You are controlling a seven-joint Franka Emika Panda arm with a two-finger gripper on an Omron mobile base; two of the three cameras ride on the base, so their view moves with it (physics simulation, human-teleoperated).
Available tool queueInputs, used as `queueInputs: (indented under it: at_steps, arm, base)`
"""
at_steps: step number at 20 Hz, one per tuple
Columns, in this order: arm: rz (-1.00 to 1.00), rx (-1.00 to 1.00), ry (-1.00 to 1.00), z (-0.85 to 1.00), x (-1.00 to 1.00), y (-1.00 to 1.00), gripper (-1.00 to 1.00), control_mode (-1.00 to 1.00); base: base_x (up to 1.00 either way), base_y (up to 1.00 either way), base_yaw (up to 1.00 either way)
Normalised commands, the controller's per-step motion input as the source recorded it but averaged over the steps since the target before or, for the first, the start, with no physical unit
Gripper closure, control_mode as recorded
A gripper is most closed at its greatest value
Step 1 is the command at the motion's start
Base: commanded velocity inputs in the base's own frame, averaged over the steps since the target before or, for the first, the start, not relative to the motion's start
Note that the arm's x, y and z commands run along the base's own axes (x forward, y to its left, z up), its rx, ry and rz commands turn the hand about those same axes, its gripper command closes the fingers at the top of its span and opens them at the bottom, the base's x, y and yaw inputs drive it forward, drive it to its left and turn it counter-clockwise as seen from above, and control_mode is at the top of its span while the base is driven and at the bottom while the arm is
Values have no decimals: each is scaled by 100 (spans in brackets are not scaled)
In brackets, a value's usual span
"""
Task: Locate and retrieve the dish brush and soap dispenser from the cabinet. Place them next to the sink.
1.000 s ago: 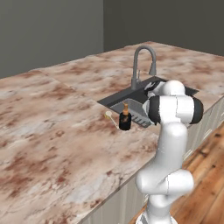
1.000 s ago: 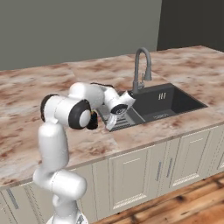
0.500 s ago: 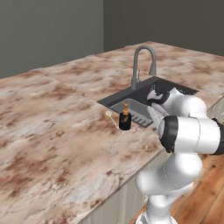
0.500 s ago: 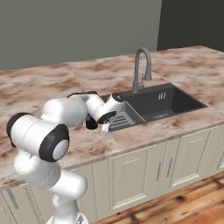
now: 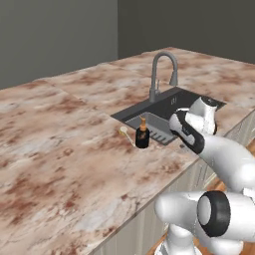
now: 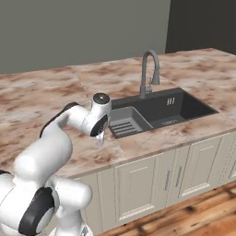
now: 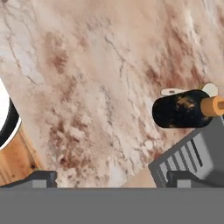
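Hand (image 7: 109, 177) open, apart from soap dispenser (image 7: 180, 109)

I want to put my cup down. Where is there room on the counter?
Lots of bare counter left of the soap dispenser. More lies behind the tap. It's crowded by the sink, where the dispenser and dish brush sit.

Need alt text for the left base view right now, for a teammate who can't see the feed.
A small black soap dispenser with a copper pump stands on the marble counter beside the black sink, with the tiny white dish brush lying just past it. The robot's white arm reaches in from the lower right over the sink's front edge.
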Motion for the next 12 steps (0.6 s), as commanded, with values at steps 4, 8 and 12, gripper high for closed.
queueInputs:
  at_steps: [4,8,12]
  arm:
    - [0,-20,-7,89,-42,0,-100,-100]
    - [-1,-11,-16,79,-56,0,-100,-100]
    - [-3,-4,-22,72,-65,0,-100,-100]
  base:
    - [0,0,0]
    - [0,0,0]
    - [0,0,0]
